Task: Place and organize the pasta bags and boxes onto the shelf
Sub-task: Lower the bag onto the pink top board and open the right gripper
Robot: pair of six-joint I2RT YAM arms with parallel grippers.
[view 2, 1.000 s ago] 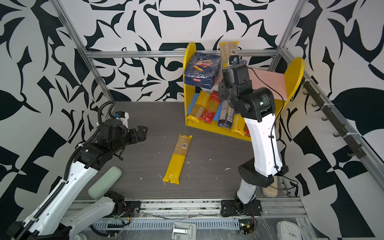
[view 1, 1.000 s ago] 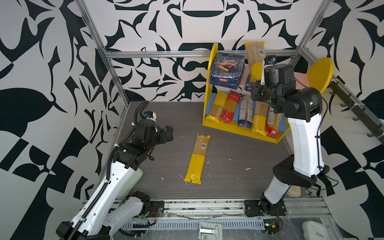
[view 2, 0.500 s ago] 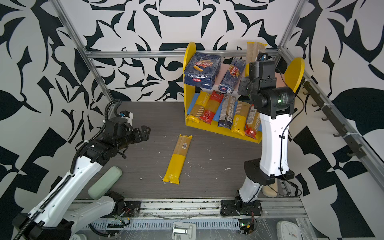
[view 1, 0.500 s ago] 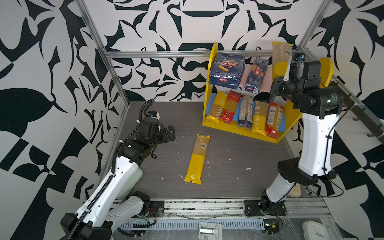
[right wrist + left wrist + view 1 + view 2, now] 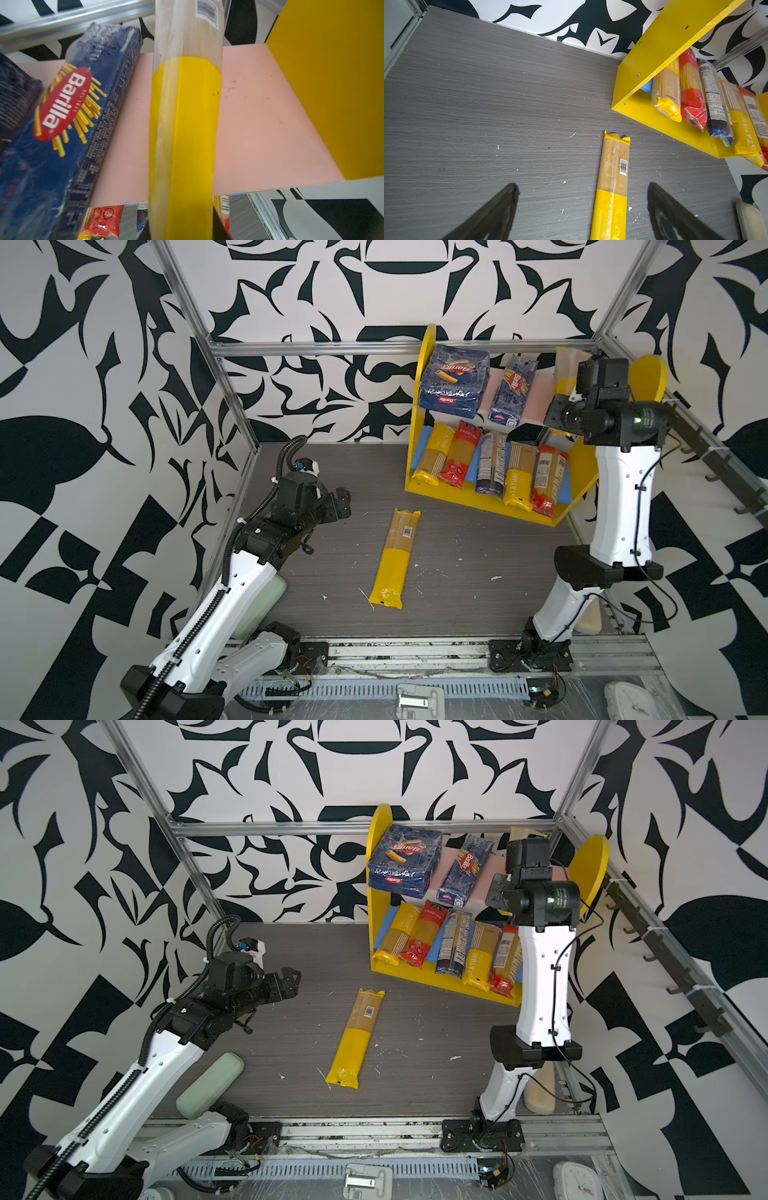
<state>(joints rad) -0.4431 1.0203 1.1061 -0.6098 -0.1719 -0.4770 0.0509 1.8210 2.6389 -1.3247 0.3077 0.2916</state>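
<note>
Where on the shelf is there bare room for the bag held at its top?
The pink upper board is bare between the narrow blue box and the yellow side panel; the held bag is lined up with that strip. The blue lower board is crowded: five bags side by side.

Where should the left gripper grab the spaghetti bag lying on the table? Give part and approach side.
Take the spaghetti bag at its middle, where clear wrap meets the yellow half, from straight above, the open left gripper spanning its narrow width. It lies flat and long on the table, so an end grip would likely let it sag.
</note>
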